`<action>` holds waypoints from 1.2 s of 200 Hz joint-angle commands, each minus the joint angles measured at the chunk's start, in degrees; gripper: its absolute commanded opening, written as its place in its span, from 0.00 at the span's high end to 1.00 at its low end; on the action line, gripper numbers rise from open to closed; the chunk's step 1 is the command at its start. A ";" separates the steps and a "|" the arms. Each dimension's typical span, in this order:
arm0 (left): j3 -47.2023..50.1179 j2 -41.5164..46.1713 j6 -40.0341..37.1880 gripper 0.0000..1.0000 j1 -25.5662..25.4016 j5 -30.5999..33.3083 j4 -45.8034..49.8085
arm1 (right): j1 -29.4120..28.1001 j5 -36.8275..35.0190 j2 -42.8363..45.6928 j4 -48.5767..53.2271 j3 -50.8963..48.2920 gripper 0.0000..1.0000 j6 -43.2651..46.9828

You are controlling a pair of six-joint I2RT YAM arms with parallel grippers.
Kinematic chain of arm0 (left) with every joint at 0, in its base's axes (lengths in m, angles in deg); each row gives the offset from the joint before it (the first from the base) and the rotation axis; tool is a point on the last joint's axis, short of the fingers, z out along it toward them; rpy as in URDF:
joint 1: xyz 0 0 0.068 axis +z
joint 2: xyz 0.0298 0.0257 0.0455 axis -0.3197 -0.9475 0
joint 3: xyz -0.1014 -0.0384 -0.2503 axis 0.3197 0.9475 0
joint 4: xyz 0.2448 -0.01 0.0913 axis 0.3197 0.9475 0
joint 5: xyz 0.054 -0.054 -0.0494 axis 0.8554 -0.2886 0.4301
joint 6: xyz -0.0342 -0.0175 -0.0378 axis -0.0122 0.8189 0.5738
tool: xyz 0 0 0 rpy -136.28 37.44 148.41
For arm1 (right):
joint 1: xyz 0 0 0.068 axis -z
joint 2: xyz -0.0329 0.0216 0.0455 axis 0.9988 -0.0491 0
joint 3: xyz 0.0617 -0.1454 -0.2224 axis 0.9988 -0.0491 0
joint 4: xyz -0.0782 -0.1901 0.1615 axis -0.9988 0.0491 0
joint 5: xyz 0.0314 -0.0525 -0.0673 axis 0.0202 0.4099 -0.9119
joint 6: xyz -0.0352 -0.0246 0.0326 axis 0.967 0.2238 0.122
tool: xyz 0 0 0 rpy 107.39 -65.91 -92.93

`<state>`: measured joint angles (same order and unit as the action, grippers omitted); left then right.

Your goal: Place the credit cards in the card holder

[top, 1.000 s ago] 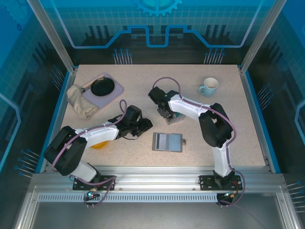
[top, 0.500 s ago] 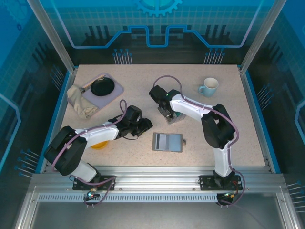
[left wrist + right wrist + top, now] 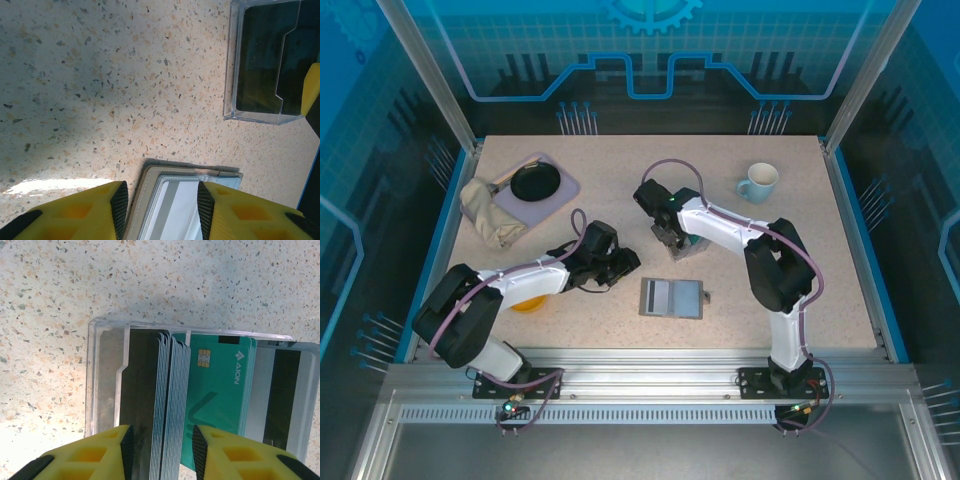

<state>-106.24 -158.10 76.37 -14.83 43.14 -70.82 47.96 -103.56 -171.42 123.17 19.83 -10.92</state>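
Note:
Several teal-green credit cards point(image 3: 220, 385) sit in a clear slotted plastic box point(image 3: 107, 380); some lean flat and a stack point(image 3: 172, 405) stands on edge. My right gripper point(image 3: 162, 452) is open, its jaws astride that stack with a gap on the left side. In the top view it hangs over the box point(image 3: 685, 247) at mid-table. The grey card holder point(image 3: 671, 298) lies open and flat, pale-blue inner pockets up. My left gripper point(image 3: 623, 264) hovers just left of it, open. In the left wrist view the card holder's point(image 3: 170, 205) corner shows between the left gripper's fingertips point(image 3: 162, 210).
A pale mug point(image 3: 758, 182) stands at the back right. A lilac tray point(image 3: 560, 196) with a black pan and a beige cloth point(image 3: 488, 212) are at the back left. Something yellow point(image 3: 528, 303) lies under my left arm. The clear box point(image 3: 265, 60) is beyond the card holder.
The right arm's elbow has drifted slightly to the right while its gripper stays over the clear box. The left arm and the card holder have not moved.

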 commanded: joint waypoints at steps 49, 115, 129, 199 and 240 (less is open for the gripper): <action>0.34 0.04 0.79 0.56 0.51 -1.39 0.41 | 1.03 -0.58 -4.53 -0.99 0.53 0.61 0.06; 0.29 0.04 0.81 0.56 0.51 -1.46 0.42 | 0.69 -4.43 -2.39 -1.50 -0.22 0.62 0.41; 0.24 0.04 0.83 0.56 0.48 -1.48 0.49 | 0.72 -4.57 -1.84 -1.51 -0.27 0.62 0.57; 0.03 -0.16 0.88 0.56 0.44 -1.62 0.29 | 0.84 -4.92 -0.43 -1.50 -1.14 0.68 0.78; -0.20 -0.52 0.80 0.56 0.50 -1.78 0.22 | 0.98 -5.18 -0.33 -1.25 -1.14 0.68 0.77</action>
<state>-106.24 -158.10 76.39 -14.83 42.72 -70.82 48.60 -106.95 -173.97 121.64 19.51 -10.46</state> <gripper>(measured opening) 0.441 0.319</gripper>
